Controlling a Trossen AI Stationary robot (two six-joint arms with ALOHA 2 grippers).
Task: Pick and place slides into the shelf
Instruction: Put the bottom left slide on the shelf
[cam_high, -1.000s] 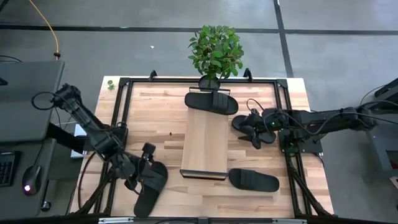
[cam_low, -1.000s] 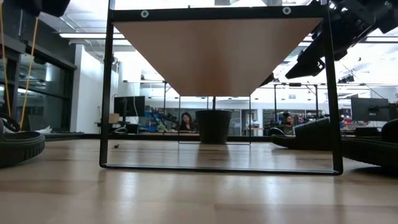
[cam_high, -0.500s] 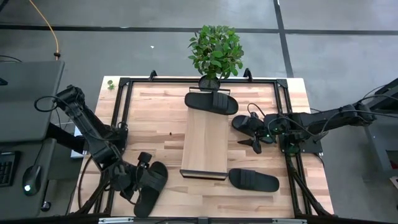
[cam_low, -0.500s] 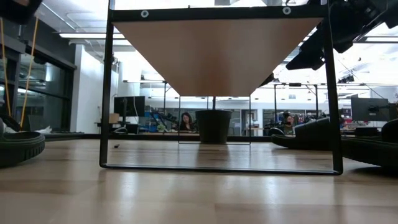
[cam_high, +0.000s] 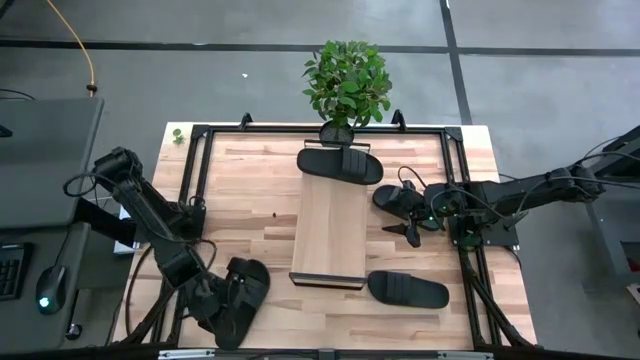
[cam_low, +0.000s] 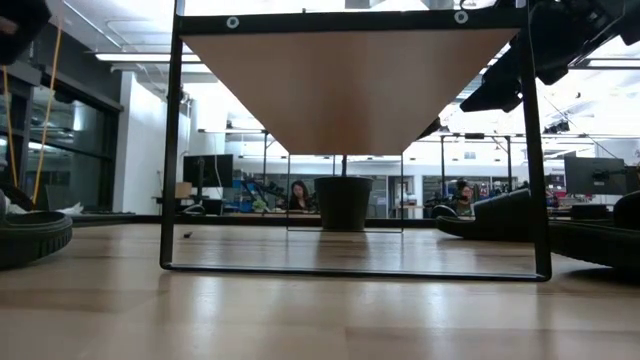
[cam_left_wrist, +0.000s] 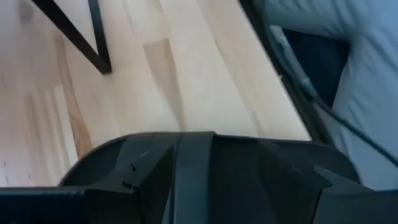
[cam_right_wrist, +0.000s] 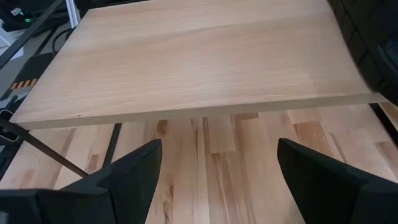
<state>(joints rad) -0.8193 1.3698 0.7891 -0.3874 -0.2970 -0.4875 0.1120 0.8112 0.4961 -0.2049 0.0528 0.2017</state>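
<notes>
Your left gripper (cam_high: 222, 300) has been sliding back toward the near left corner of the table (cam_high: 250, 190) over the last second, and it is now sitting over the slide (cam_high: 240, 297) lying there. Its wrist view is filled by that slide's strap (cam_left_wrist: 193, 180), but the fingers are hovering above it, not gripping it. Your right gripper (cam_high: 408, 226) has been holding its place since half a second ago, fingers (cam_right_wrist: 134, 168) spread wide and empty, hovering just beside the shelf's (cam_high: 330, 225) right edge. One slide (cam_high: 340, 163) is lying across the shelf's far end, just short of the plant pot (cam_high: 337, 131). Another (cam_high: 397, 198) is lying right under your right arm, and the fourth (cam_high: 408, 290) is resting near the shelf's near right corner. Bare wood is lying open left of the shelf.
</notes>
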